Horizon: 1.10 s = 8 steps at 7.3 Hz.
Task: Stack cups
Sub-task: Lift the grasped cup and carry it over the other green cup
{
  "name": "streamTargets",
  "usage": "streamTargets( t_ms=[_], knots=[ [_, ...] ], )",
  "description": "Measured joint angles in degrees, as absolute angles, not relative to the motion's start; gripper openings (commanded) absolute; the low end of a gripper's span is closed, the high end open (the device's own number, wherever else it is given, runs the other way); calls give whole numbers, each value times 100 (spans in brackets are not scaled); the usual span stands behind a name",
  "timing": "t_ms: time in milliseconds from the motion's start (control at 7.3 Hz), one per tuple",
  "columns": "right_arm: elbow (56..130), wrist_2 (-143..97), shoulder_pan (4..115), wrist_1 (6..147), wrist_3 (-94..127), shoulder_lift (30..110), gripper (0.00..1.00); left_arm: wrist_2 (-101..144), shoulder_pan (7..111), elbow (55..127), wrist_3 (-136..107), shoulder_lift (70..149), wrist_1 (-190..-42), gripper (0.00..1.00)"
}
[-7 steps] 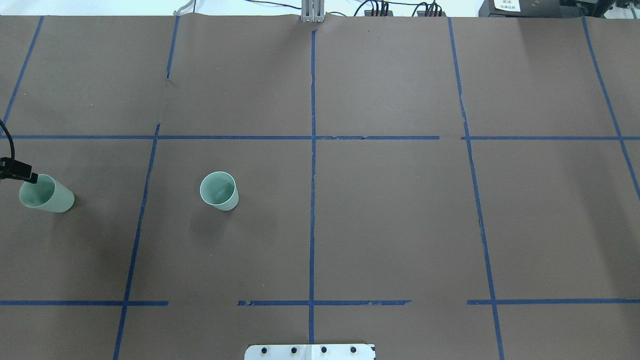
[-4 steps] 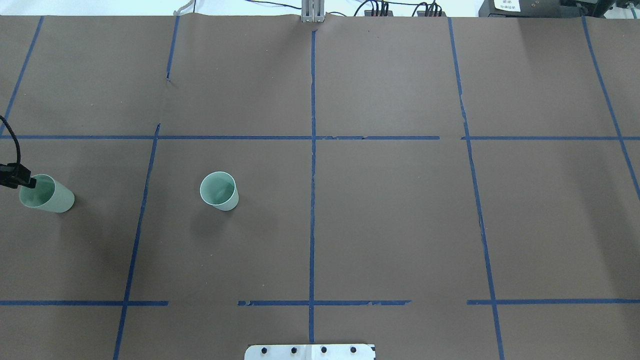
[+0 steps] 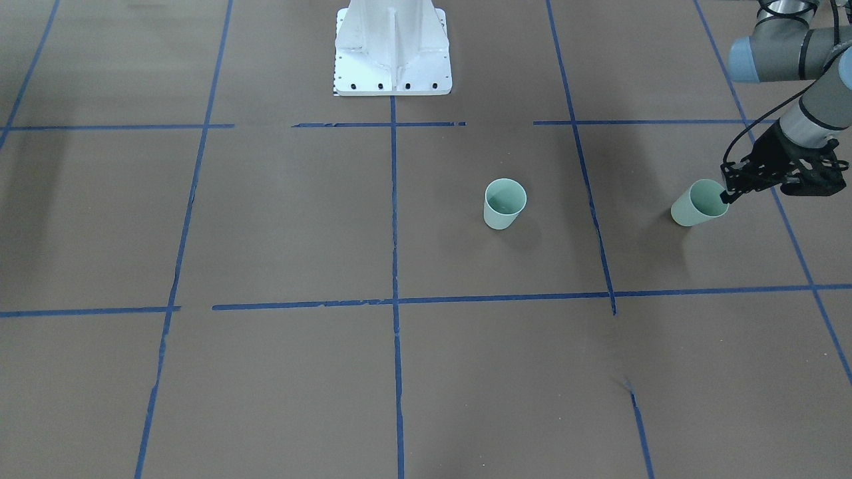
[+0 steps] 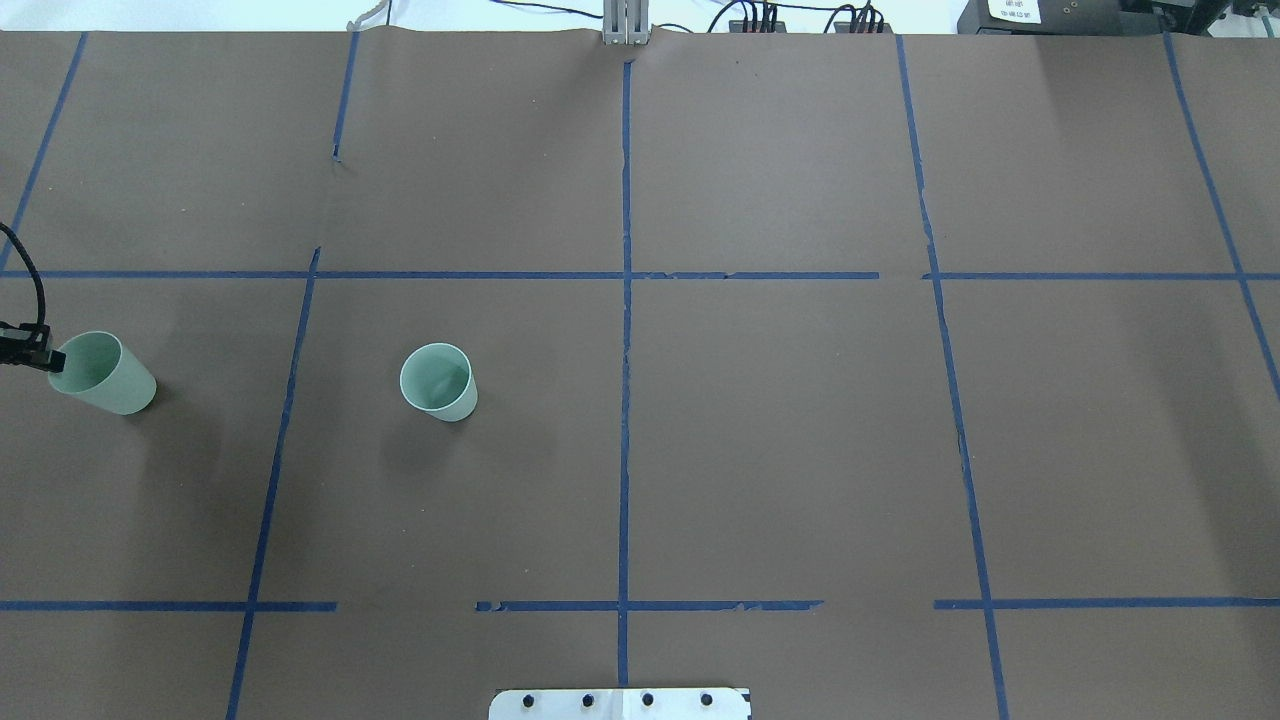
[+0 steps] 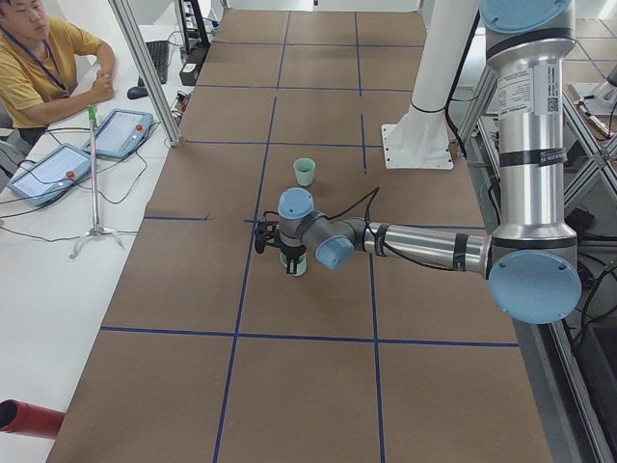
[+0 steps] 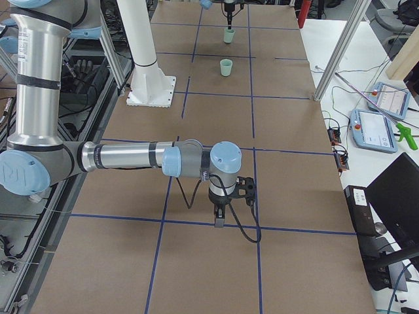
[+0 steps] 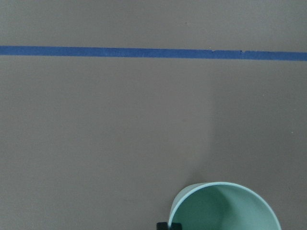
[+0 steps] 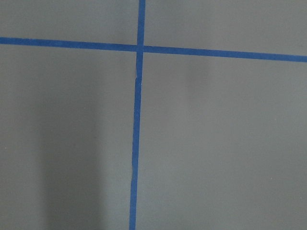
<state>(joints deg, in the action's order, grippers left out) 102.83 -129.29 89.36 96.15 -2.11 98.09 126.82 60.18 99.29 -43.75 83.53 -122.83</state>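
Note:
Two pale mint-green cups are on the brown table. One cup (image 4: 438,382) (image 3: 504,203) stands upright and alone, left of the table's middle. The other cup (image 4: 102,372) (image 3: 697,203) is tilted at the far left edge. My left gripper (image 4: 45,357) (image 3: 727,191) is shut on its rim, one finger inside and one outside. The left wrist view shows this cup's open mouth (image 7: 225,207) at the bottom. My right gripper (image 6: 219,219) shows only in the exterior right view, high over bare table far from both cups. I cannot tell whether it is open or shut.
Blue tape lines (image 4: 625,300) split the brown table into squares. The robot's white base plate (image 3: 393,46) is at the near edge. An operator (image 5: 39,58) sits at a side desk with tablets (image 5: 116,133).
The left cup has tilted and shifted slightly away from the robot, now gripped by its rim. The left gripper's visible tip has drawn a little toward the left edge. The other cup has not moved.

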Motion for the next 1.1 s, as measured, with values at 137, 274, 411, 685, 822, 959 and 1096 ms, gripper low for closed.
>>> streamTargets(
  t_ms=[137,274,411,685,822,959,1096],
  knots=[
    [10283,-12929,8936,9615,-211,9809,100,12681,6038,10080,-4371,8364,-12223,0],
    [10283,-12929,8935,9615,-211,9809,100,12669,6074,10332,-4372,8418,-11974,0],
    [10283,-12929,8933,9615,-211,9809,100,12641,6156,10673,-4390,8597,-11494,0],
    [10283,-12929,8935,9615,-211,9809,100,12435,6350,11338,-4738,9299,-10379,0],
    [10283,-12929,8937,9615,-211,9809,100,12210,6270,11574,-5128,9700,-9882,0],
    [10283,-12929,8936,9615,-211,9809,100,12001,6003,11730,-5603,10091,-9477,0],
    [10283,-12929,8934,9615,-211,9809,100,11779,5620,11805,-6090,10489,-9139,0]
  ],
)
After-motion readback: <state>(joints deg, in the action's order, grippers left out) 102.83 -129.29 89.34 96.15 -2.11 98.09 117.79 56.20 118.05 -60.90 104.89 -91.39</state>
